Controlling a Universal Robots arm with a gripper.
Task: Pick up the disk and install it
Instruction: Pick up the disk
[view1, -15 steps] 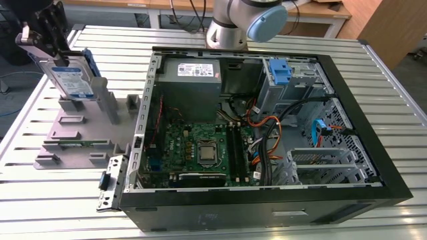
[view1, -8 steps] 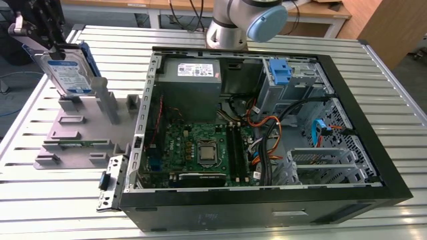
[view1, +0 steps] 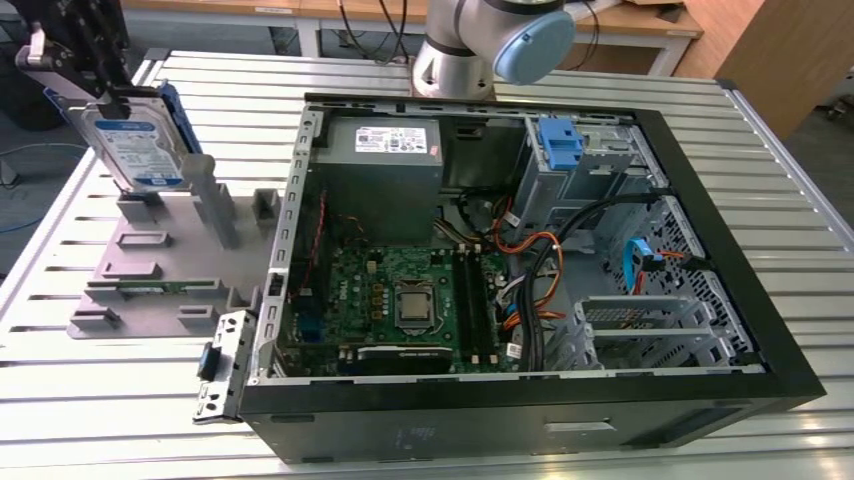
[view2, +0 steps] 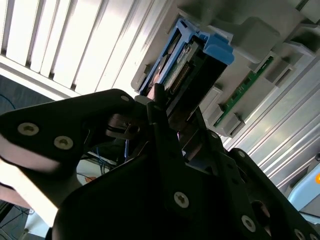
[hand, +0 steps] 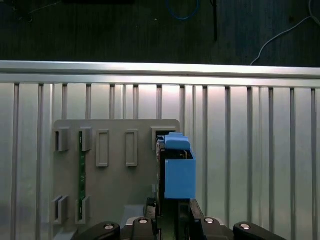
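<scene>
The disk (view1: 134, 145) stands on edge at the far end of the grey stand (view1: 147, 270), at the exterior view's left. It is a silver drive with a white-and-blue label in a blue carrier. My gripper (view1: 114, 95) comes down on its top edge and is shut on the disk. In the first wrist view the blue carrier (hand: 179, 170) sits between my fingertips (hand: 175, 212), over the stand's (hand: 117, 180) end slot. The second wrist view shows the disk (view2: 195, 65) clamped in the gripper (view2: 175, 112). Whether its lower edge still rests in the slot is hidden.
The open computer case (view1: 534, 390) lies to the exterior view's right of the stand, with a power supply (view1: 380, 150), a motherboard (view1: 400, 300), cables and a drive bay with a blue carrier (view1: 561, 140). A green memory stick (hand: 82, 170) sits in the stand. Slatted metal table (view1: 134, 400) all around.
</scene>
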